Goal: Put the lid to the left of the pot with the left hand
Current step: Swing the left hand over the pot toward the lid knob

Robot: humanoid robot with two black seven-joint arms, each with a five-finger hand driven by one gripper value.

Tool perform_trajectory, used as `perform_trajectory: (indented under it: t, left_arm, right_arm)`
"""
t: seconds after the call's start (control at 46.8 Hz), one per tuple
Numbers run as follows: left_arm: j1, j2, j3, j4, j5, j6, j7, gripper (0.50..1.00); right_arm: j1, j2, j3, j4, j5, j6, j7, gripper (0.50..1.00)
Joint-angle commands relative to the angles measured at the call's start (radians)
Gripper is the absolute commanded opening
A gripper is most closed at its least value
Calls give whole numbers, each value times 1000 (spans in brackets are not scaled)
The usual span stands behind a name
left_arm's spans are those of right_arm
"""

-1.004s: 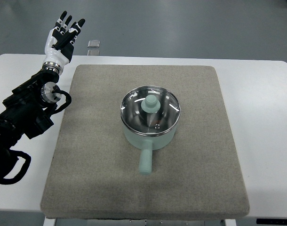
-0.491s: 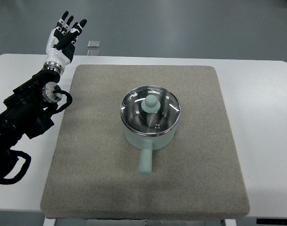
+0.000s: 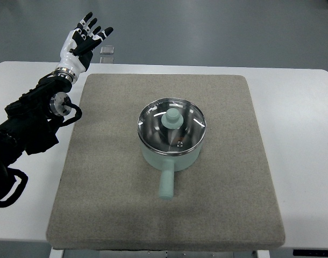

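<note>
Pot (image 3: 171, 153) sits mid-mat (image 3: 99, 204) w/ lid (image 3: 172, 126) on top, handle (image 3: 166, 185) pointing toward near edge, mat on table (image 3: 304, 161); left hand (image 3: 84, 41) past mat's far-left corner, well apart from pot, small block (image 3: 106, 50) just right of it.

The robot hand (image 3: 82, 41) looks like hard plastic, white and black, a bit shiny. Right of it and nearer the robot, the mat (image 3: 99, 177) is rough grey cloth. The pot (image 3: 169, 157) looks smooth and matt, pale green. Its lid (image 3: 190, 124) is shiny clear glass with a bright metal rim. The desk (image 3: 298, 140) is smooth and white.
</note>
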Motion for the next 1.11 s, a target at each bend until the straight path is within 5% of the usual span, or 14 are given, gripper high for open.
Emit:
perform_trajectory:
  t: [0.0, 0.47, 1.089]
  left_arm:
    - [-17, 17, 47, -3, 20, -2, 0, 992]
    - [-101, 63, 171, -29, 352, -15, -1, 992]
    - [-233, 299, 174, -497, 1122, -39, -47, 992]
  right_arm:
    - [0, 0, 0, 0, 0, 0, 0, 924]
    - [0, 0, 0, 0, 0, 0, 0, 924]
    - [0, 0, 0, 1, 0, 0, 0, 923]
